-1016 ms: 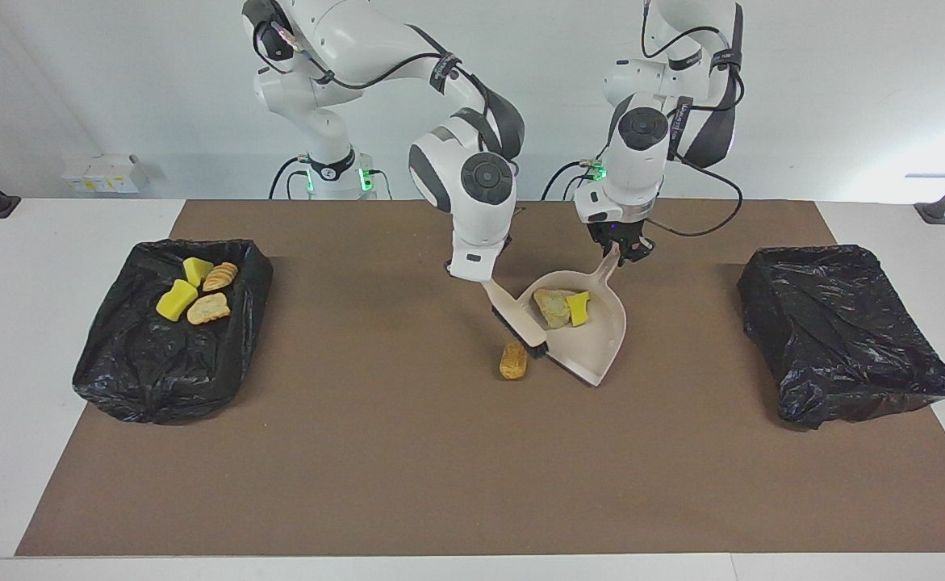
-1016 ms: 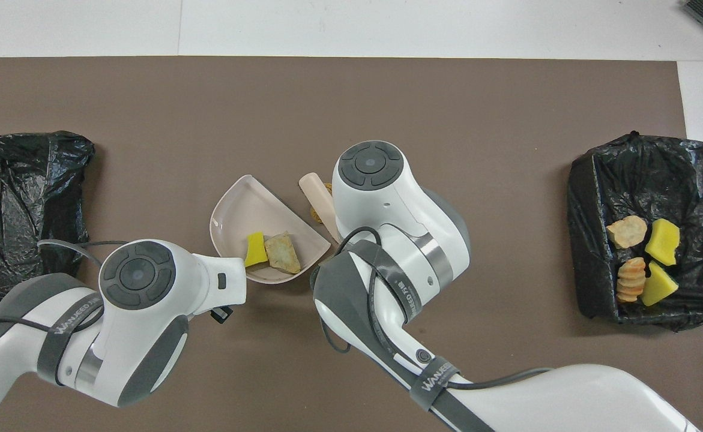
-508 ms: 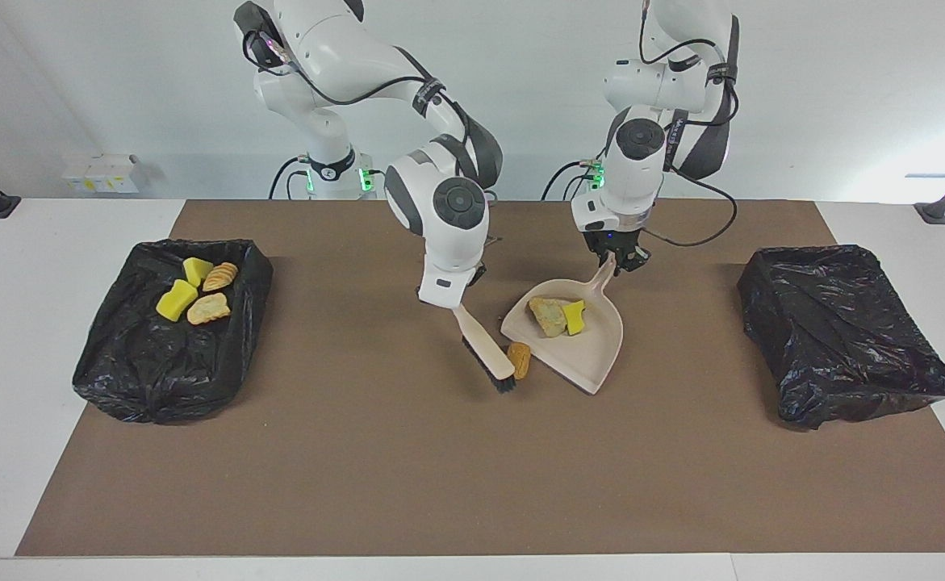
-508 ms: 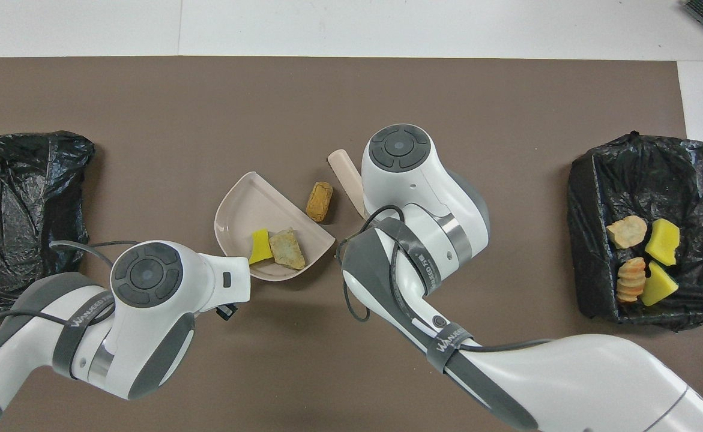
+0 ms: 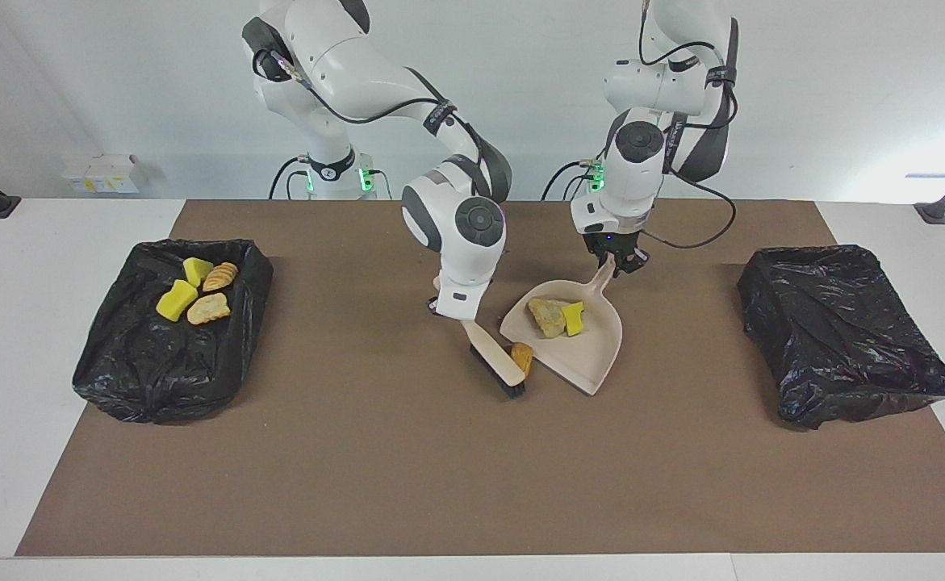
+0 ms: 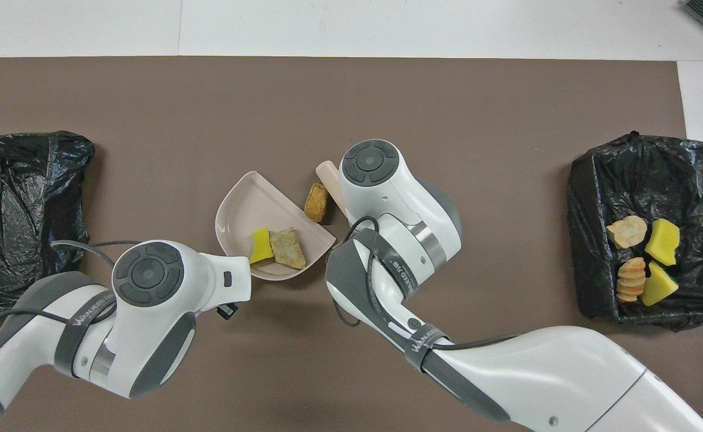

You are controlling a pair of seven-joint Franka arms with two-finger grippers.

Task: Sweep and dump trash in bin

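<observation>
Bright, even light from overhead fills both views; shadows under the arms fall soft and short on the brown mat [image 5: 407, 468]; the black bin liners [image 5: 843, 331] catch small glints; a pale glare washes the wall's edge toward the left arm's end; focus is sharp throughout.

Left arm strap: in my overhead view I read "WANJEED" in white letters on the dark band [image 6: 78, 317] round the left arm [image 6: 93, 324]; the last letters are uncertain
Right arm strap, lower: the same "WANJEED" wording on the dark band [image 6: 426, 346] round the right arm [image 6: 507, 372]
Right arm strap, upper: white lettering on the band [image 6: 400, 270] near the wrist; I cannot read it
Facing view: lettering on the straps too small for me to read
</observation>
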